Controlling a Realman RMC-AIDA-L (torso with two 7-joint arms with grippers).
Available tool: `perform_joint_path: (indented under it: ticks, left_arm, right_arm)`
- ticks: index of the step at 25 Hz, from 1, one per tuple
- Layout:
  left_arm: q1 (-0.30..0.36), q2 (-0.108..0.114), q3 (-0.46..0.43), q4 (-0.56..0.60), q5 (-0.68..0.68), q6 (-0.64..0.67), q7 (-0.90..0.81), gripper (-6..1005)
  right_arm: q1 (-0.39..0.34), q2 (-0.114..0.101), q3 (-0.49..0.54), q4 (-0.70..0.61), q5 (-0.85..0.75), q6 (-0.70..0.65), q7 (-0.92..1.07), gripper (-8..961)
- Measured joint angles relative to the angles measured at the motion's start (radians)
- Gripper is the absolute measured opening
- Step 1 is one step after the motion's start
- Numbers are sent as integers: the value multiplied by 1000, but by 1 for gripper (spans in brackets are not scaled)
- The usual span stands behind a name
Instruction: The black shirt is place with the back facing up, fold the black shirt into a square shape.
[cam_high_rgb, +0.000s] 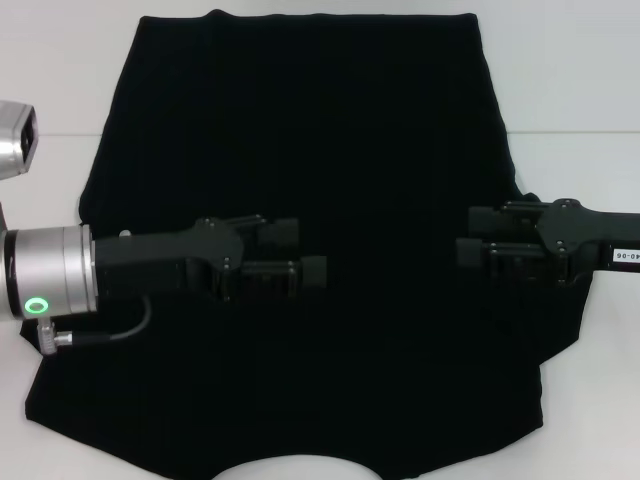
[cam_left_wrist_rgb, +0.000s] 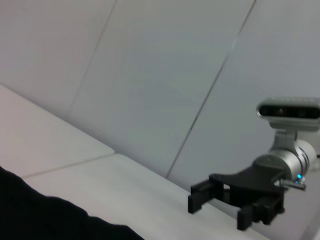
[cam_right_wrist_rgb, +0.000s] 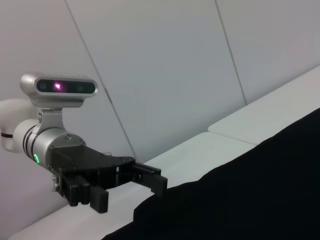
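The black shirt (cam_high_rgb: 320, 150) lies flat, collar nearest, hem far, under both empty, parted jaws.

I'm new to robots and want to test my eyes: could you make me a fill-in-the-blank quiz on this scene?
1. The shirt is coloured ____.
2. Both hands hover over the ____.
3. The light ring on the left arm glows ____.
4. The left hand and the right hand point ____ each other.

Missing words: black; shirt; green; toward
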Motion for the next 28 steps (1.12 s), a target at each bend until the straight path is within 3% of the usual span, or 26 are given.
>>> perform_joint_path:
  ticks: [19, 28]
  left_arm:
    - [4, 3, -15, 0, 19, 34, -6, 873]
    - [66, 5, -146, 30, 24, 4, -66, 874]
  right_arm:
    - [16, -2, 6, -1, 0, -21, 5, 702]
    - [28, 9, 9, 2, 7, 1, 3, 702]
